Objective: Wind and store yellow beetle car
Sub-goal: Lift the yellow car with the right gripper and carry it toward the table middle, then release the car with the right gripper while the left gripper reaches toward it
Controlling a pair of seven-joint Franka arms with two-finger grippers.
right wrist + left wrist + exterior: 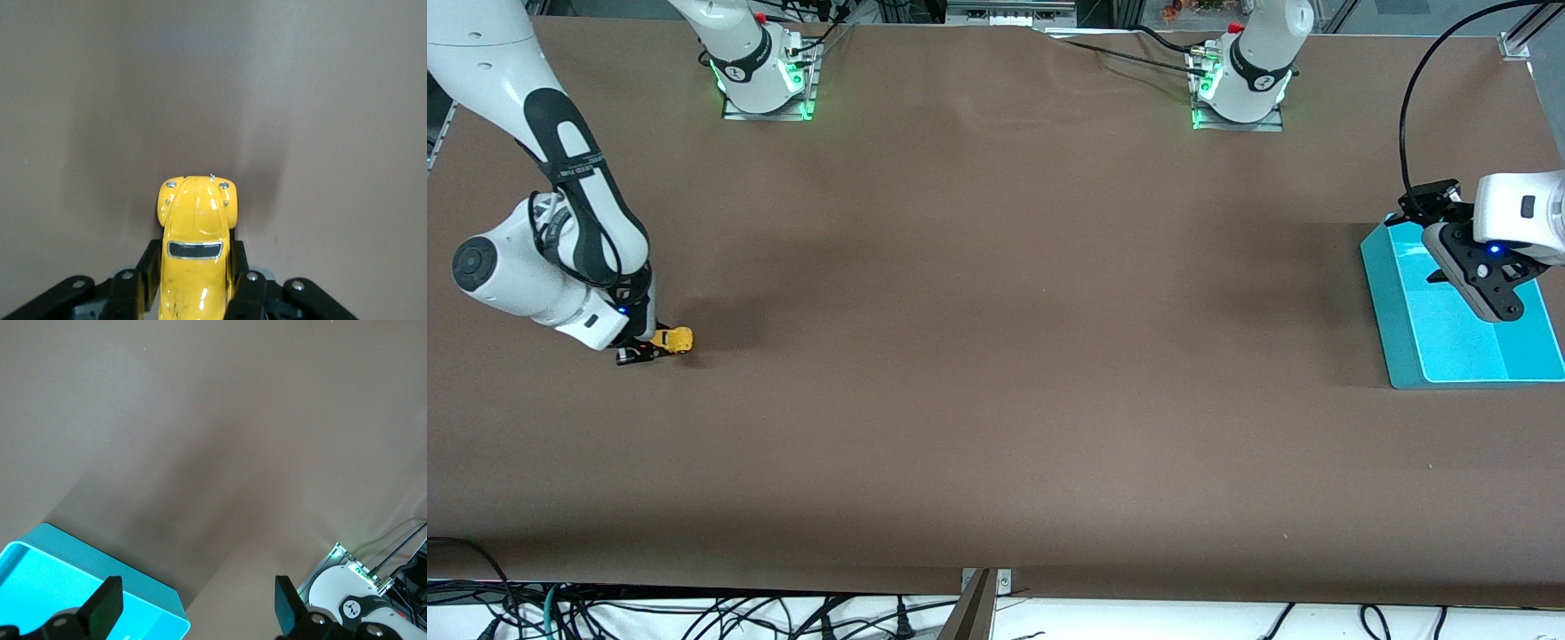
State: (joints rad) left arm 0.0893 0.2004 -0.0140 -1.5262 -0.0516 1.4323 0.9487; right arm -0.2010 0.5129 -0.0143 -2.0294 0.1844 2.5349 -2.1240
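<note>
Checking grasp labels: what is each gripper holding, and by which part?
Right gripper clamps the yellow beetle car by its sides, on the table. Left gripper holds nothing.

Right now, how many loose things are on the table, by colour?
Yellow: 1, the yellow beetle car, clamped in the right end effector at the right arm's end of the table.
Turquoise: 1, the bin at the left arm's end, under the open left end effector.
Total: 2.

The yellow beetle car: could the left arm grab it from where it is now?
Probably not. The yellow beetle car sits at the right arm's end of the table, clamped in the right gripper. The open left gripper hangs over the turquoise bin at the left arm's end.
</note>
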